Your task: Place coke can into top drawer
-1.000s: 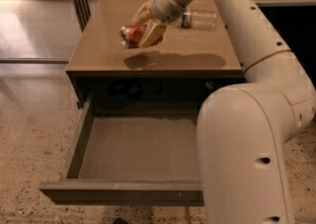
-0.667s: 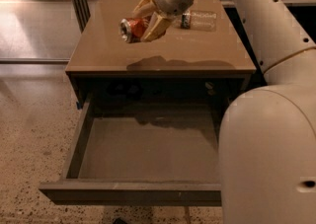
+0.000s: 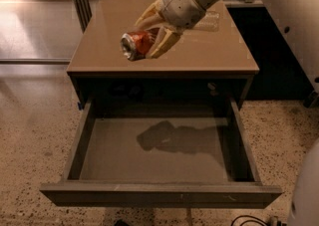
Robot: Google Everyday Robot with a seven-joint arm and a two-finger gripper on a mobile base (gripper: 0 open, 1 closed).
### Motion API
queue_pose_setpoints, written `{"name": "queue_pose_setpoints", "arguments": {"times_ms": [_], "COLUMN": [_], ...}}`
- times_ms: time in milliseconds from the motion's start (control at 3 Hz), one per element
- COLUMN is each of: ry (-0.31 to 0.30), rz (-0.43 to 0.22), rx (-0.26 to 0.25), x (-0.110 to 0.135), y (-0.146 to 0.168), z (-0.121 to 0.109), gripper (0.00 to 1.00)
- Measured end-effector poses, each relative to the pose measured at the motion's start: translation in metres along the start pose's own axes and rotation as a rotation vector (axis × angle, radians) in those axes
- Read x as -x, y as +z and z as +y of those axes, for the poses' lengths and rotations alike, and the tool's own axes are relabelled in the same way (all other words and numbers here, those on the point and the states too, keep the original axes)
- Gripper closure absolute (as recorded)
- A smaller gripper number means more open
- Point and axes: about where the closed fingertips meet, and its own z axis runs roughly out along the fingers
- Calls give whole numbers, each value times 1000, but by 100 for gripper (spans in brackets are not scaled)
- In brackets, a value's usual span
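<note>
The coke can (image 3: 135, 45) is held tilted almost onto its side, its silver end turned to the left and toward the camera, its orange-red body running back between the fingers. The pincer (image 3: 147, 40) is closed on it: one pale finger (image 3: 149, 17) lies over the upper side of the can and the other (image 3: 166, 44) presses against its lower right side, so the can sits in the gap with only its left end sticking out past the fingertips. Held this way, the can is in the air, higher than the top drawer (image 3: 159, 194) and, in this view, toward the drawer's rear edge and a little left of its middle. The drawer is pulled well out, its grey floor bare but for a dark shadow (image 3: 172, 138) shaped like the arm and its load, lying near the middle. Above the drawer's rear is the brown surface (image 3: 219, 53) of the cabinet. On it, farther from the drawer than the can, lies a clear plastic bottle (image 3: 211, 20), partly hidden behind the wrist (image 3: 183, 2).
</note>
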Motion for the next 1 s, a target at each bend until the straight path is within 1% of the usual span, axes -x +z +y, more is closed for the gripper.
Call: {"name": "queue_pose_setpoints", "arguments": {"times_ms": [333,667,1000], "ry": [29,29,77], "rz": [-5,-5,44], "rx": [52,52,67], "x": [-9,-9,-25], "y": [19,19,27], "z": [21,21,58], "gripper": [100,100,100]}}
